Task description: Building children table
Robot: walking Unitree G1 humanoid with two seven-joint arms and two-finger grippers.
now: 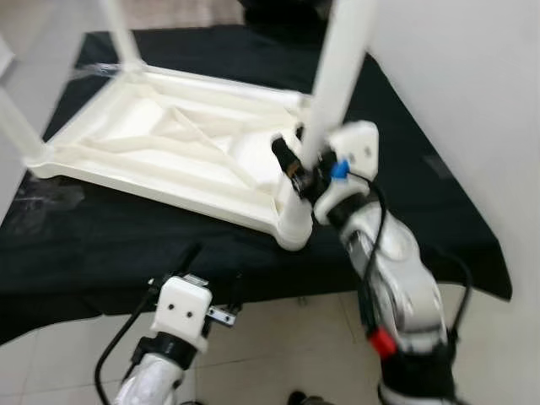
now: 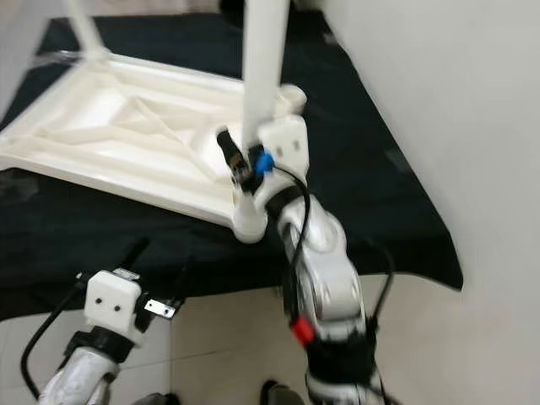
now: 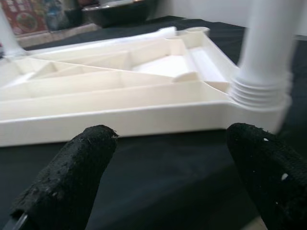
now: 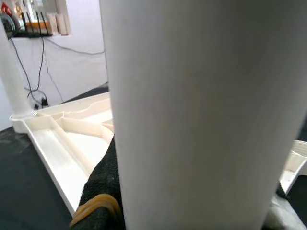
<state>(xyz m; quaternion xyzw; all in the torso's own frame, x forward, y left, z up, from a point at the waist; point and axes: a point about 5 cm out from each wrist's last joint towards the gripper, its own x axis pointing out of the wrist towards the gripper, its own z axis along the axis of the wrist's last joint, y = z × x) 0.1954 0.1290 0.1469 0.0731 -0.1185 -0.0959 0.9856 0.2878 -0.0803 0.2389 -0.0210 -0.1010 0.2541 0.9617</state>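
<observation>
The right gripper (image 1: 302,165) is clamped around a white table leg (image 1: 337,76), low on the leg, just above the corner socket (image 1: 294,221) of the overturned white plastic tabletop (image 1: 160,152). The leg stands nearly upright, leaning slightly, with its foot end rising above the gripper. In the right wrist view the leg (image 4: 201,115) sits directly against the camera, with one black finger (image 4: 103,187) pressed to its side; a yellow band (image 4: 96,206) wraps the base of that finger. Beyond the finger, the ribbed underside of the tabletop (image 4: 67,139) stretches away to another upright leg (image 4: 13,81) at a far corner.

The tabletop lies upside down on a black cloth (image 1: 405,160) that covers the work surface, its diagonal ribs facing up. A second leg (image 1: 122,38) stands at the far corner, well apart from the right gripper, and a third leg (image 1: 15,122) rises at the left corner.

The left gripper (image 1: 207,274) hovers low at the near edge of the cloth, close to the tabletop's near rim and not touching it. Its two black fingers (image 3: 76,177) are spread apart with nothing between them. Ahead of them, the wrist view shows the tabletop's near wall (image 3: 120,122) and the threaded collar (image 3: 259,93) where the held leg meets the corner socket.

A white wall (image 1: 472,101) stands to the right of the right arm, and pale floor tiles (image 1: 287,337) lie below the cloth's edge.
</observation>
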